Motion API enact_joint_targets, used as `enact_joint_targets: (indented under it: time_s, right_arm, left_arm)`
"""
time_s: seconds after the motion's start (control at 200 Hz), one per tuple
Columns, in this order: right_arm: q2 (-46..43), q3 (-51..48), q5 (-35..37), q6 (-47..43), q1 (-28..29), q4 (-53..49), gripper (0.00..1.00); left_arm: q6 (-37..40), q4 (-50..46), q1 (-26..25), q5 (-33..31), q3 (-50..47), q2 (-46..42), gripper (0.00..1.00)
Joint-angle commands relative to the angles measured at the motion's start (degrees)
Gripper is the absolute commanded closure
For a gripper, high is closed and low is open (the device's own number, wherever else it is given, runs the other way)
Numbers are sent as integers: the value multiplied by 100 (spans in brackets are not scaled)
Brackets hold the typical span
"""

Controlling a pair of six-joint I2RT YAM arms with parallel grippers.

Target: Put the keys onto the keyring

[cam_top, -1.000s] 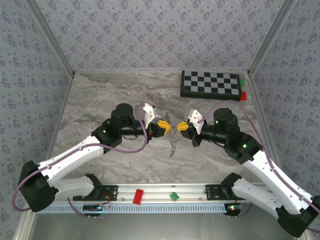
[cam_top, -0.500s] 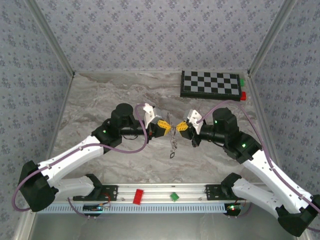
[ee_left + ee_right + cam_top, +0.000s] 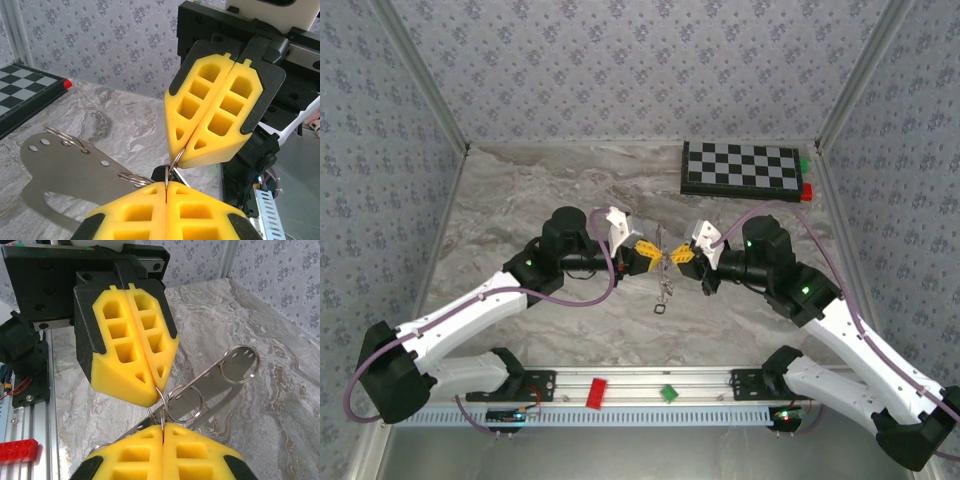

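- Keyring (image 3: 174, 162) sits pinched between the two grippers, in the air over the middle of the grey marble worktop (image 3: 520, 190).
- Left gripper (image 3: 655, 255) and right gripper (image 3: 676, 256) meet tip to tip; both sets of jaws are fully closed, each clamping the same thin wire.
- We judge that this double grip steadies the ring from both sides, so one arm can anchor it while the other works its coil open.
- With the ring held up off the worktop, what is attached below hangs free: a flat metal plate (image 3: 212, 382) with punched holes and further split rings.
- We see the ring as a fine, pale, shiny loop, easily lost against the marble.
- A small dark piece (image 3: 660, 308) dangles lowest; we cannot tell whether it is a key.
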Motion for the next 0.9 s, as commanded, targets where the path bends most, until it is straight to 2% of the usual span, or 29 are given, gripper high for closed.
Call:
enact_joint_targets:
  time_s: [0.0, 0.895]
  right_arm:
    - [-52, 66, 16, -94, 37, -5, 100]
    - [-99, 15, 126, -138, 32, 53, 100]
  left_arm:
    - [8, 231, 20, 124, 84, 2, 100]
    - [28, 181, 18, 232, 129, 29, 100]
